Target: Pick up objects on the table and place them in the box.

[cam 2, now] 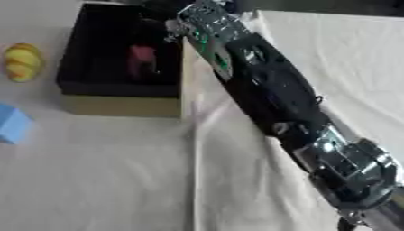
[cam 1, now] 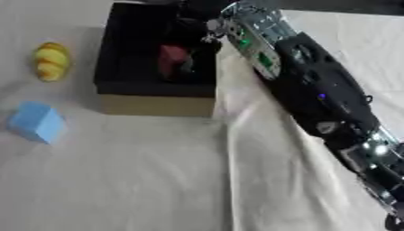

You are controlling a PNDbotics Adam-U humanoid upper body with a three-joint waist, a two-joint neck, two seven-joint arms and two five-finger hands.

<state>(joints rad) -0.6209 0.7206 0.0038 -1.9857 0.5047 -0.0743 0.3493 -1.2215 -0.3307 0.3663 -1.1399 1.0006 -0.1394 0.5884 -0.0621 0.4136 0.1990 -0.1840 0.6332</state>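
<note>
— Lying nearest, on the white cloth (cam 1: pixel 158 180), at left: blue cube (cam 1: pixel 35 122). Farther back, well apart from it: yellow striped piece (cam 1: pixel 51 61).

— Reaching from lower right into the black box (cam 1: pixel 126 49): right hand (cam 1: pixel 189 34), over a red object (cam 1: pixel 172 58) inside. Curled or straight fingers? Cannot tell; too dark against the lining.

A pale cloth (cam 1: pixel 158 180) covers the bench (cam 2: pixel 371 6). A long crease runs down the cloth from near the middle toward the lower edge. The bench's far edge shows dark.
</note>
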